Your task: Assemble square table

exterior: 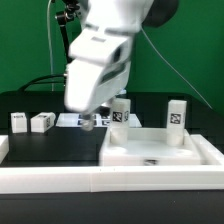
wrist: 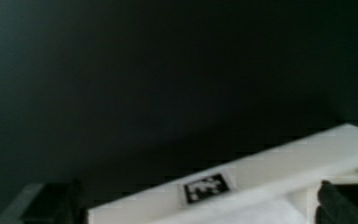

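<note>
Gripper (exterior: 88,123) hangs spread wide, empty, over mid-surface, while the square top (exterior: 165,150) sits by the surface's front edge, probably light, stiff, slick plastic, so I'd pinch its raised rim.

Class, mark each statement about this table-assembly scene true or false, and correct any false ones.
1. The gripper holds a leg block. False: its jaws stand open and empty above the table.
2. Two leg blocks sit side by side at the exterior view's left. True.
3. The square top lies at the exterior view's left. False: it lies at the right, next to the white rail.
4. The backdrop is green. True.
</note>
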Tool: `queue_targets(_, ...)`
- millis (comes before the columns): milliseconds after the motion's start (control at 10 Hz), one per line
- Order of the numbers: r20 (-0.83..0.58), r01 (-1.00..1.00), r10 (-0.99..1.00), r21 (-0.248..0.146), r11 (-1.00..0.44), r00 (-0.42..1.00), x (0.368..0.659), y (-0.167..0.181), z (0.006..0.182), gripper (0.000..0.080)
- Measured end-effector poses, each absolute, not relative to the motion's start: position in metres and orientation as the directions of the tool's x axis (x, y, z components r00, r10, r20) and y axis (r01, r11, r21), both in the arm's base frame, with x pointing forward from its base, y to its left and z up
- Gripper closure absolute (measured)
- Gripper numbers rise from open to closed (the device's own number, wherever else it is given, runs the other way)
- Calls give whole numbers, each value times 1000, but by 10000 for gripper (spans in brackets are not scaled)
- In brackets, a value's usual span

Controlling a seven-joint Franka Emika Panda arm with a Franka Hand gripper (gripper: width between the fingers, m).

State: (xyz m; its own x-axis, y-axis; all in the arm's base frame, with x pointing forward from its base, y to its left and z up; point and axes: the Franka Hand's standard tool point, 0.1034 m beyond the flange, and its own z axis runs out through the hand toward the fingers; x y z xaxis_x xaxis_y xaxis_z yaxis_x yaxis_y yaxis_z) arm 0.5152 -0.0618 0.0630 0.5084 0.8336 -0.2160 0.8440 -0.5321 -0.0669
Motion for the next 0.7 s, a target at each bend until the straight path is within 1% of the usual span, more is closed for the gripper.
queue_targets(100,-227,806,794,-57,-589,564,513,-72,64,151)
queue_targets(200,-237,752,743,-70,-655,625,507,-80,63,151)
queue_targets(300,-230,730,718,-46,-682,657,518,-82,69,151)
queue_targets(400,-231,673,659,-23,-740,716,520,-81,69,151)
queue_targets(600,-234,614,598,-6,-790,767,519,-81,68,151)
queue_targets(700,-233,544,527,11,-839,817,518,-80,67,151)
